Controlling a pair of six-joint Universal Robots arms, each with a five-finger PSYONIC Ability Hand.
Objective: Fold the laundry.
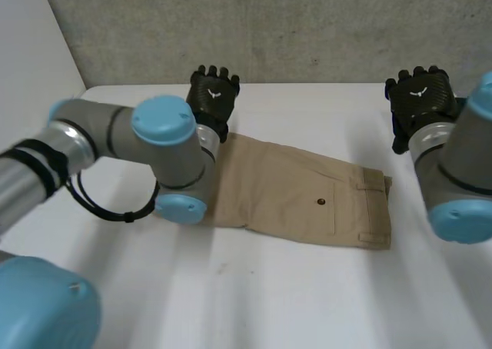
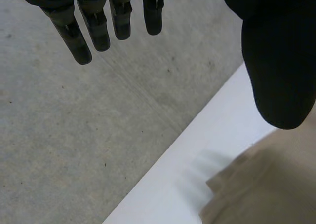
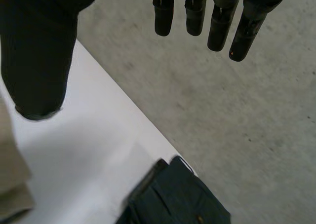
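Observation:
A pair of tan shorts (image 1: pixel 300 191) lies flat on the white table (image 1: pixel 254 295), waistband toward the right, a back pocket button showing. My left hand (image 1: pixel 213 95) hovers over the far left end of the shorts, fingers (image 2: pixel 94 26) straight and spread, nothing held; a tan corner of the shorts (image 2: pixel 266 184) lies below its thumb. My right hand (image 1: pixel 419 95) hangs past the waistband at the far right, fingers (image 3: pixel 217 21) straight, empty. A strip of the tan shorts (image 3: pixel 12 179) shows beside its thumb.
A dark blue-green garment (image 3: pixel 175 197) lies at the table's far right edge, beneath my right hand. A grey concrete floor shows beyond the table's back edge. My left arm (image 1: pixel 138 149) crosses above the left end of the shorts.

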